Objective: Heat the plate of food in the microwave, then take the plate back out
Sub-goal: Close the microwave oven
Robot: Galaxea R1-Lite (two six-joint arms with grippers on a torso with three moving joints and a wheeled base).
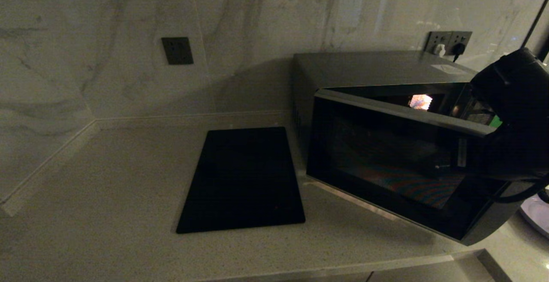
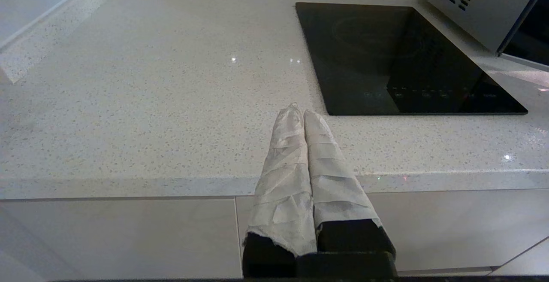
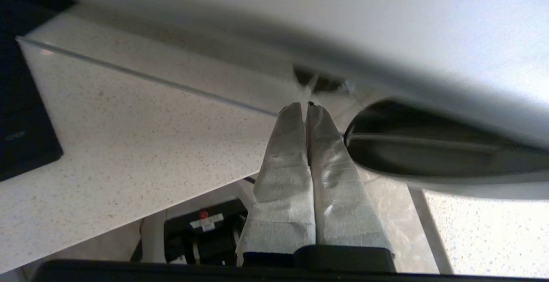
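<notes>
two claws show, both clenched on nothing. the left claw (image 2: 303,112) hangs in front of the surface (image 1: 107,196) edge, near the black cooktop slab (image 1: 243,179), its taped fingers (image 2: 283,166) pressed together. the right claw (image 3: 305,107) sits low under the microwave door (image 1: 386,162), fingers (image 3: 334,187) together, tips just beside a dark curved piece on the door's underside; whether they touch it cannot be told. the microwave (image 1: 364,65) stands at the right of the surface against the marble wall (image 1: 107,37), door swung partly open out over the surface, with a small light showing inside. the right arm (image 1: 514,114) blocks the door's right end and the button side. a pale rim of the plate (image 1: 538,215) peeks out at the far right, behind the arm and door corner; its food is hidden. a dark wall plate (image 1: 177,50) sits left of the microwave, and a socket with plugs (image 1: 448,43) behind it.
</notes>
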